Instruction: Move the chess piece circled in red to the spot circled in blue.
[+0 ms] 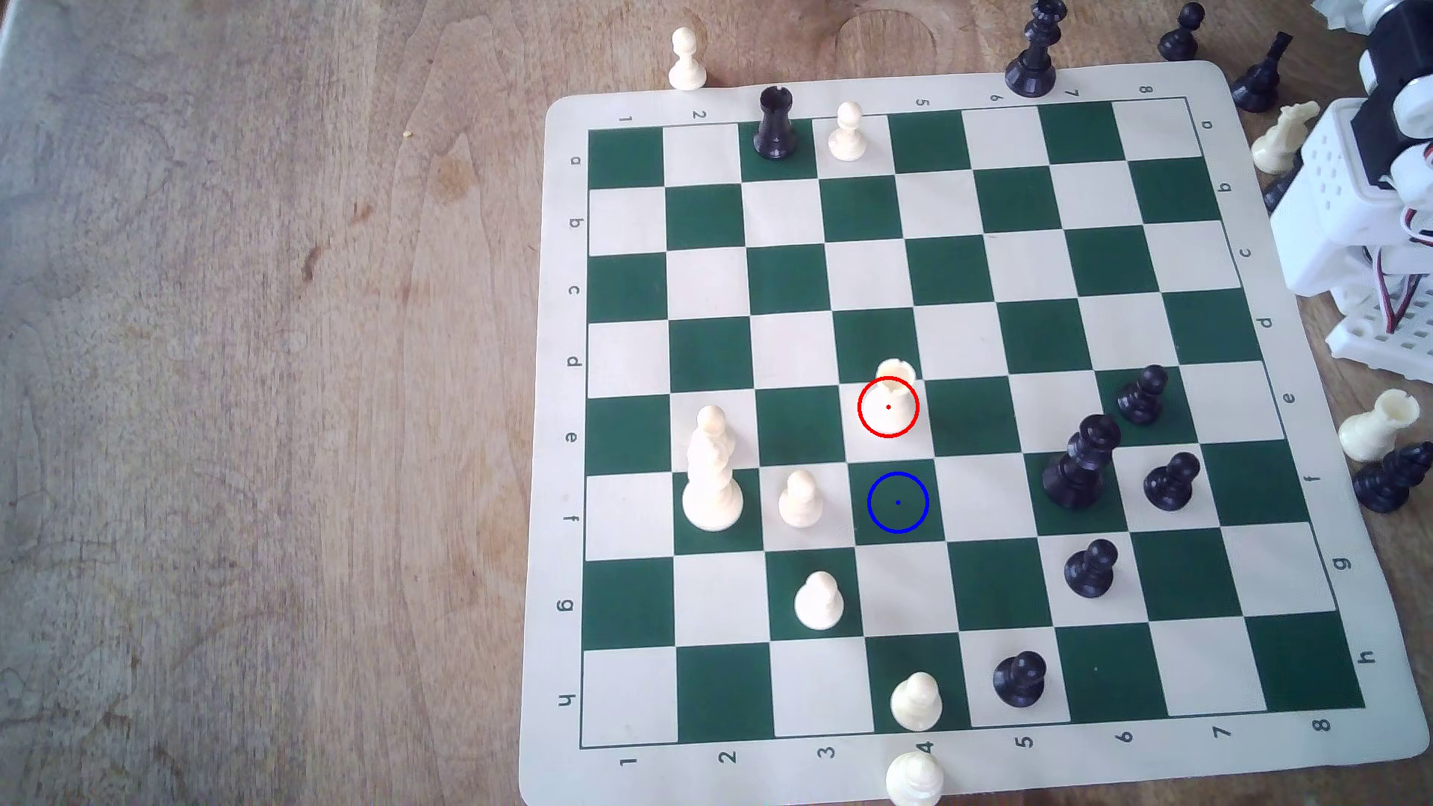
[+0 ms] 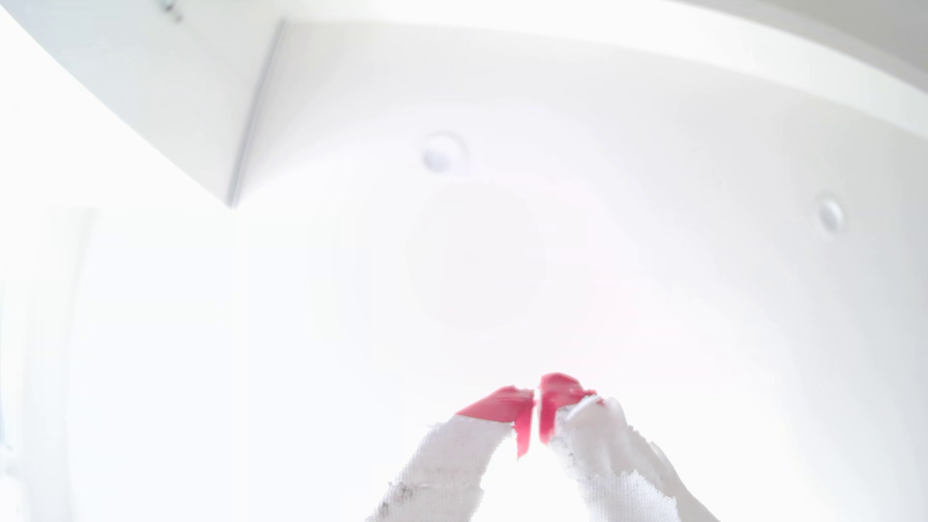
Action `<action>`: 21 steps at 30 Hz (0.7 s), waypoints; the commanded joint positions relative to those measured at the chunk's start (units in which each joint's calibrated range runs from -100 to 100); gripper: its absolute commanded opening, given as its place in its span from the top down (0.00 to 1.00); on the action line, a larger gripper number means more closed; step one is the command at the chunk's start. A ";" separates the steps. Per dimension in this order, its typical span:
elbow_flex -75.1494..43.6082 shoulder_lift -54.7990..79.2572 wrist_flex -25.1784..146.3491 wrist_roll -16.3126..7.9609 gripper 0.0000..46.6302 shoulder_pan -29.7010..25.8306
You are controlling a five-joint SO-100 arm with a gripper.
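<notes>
The chess piece (image 1: 892, 395), a short cream-white rook with a notched top, stands on a cream square near the board's middle, ringed in red. The spot (image 1: 897, 502), a dark green square with a blue ring and dot, lies one square nearer the board's front edge and is bare. In the wrist view my gripper (image 2: 536, 396) points up at a bright white ceiling, its red-tipped, white-wrapped fingers (image 2: 502, 404) closed together with nothing between them. The arm's white base (image 1: 1365, 201) sits off the board at the exterior view's right edge, far from the rook.
A cream pawn (image 1: 800, 500) stands one square to the exterior view's left of the spot, a tall cream piece (image 1: 712, 480) further left. Black pieces (image 1: 1078, 465) cluster to the right. More pawns (image 1: 819, 601) stand nearer the front. Loose pieces (image 1: 1376, 426) lie off the board's right side.
</notes>
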 commanded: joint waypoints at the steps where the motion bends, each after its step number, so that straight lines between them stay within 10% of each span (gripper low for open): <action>1: 0.81 -0.03 -1.19 0.10 1.00 0.38; 17: 0.81 -0.11 24.61 -3.91 1.00 -2.20; 18: 0.81 -0.11 28.95 -3.47 1.00 -2.28; 19: 0.81 -0.11 39.27 4.30 1.00 -3.30; 21: 0.81 -0.11 47.05 5.18 0.99 -3.53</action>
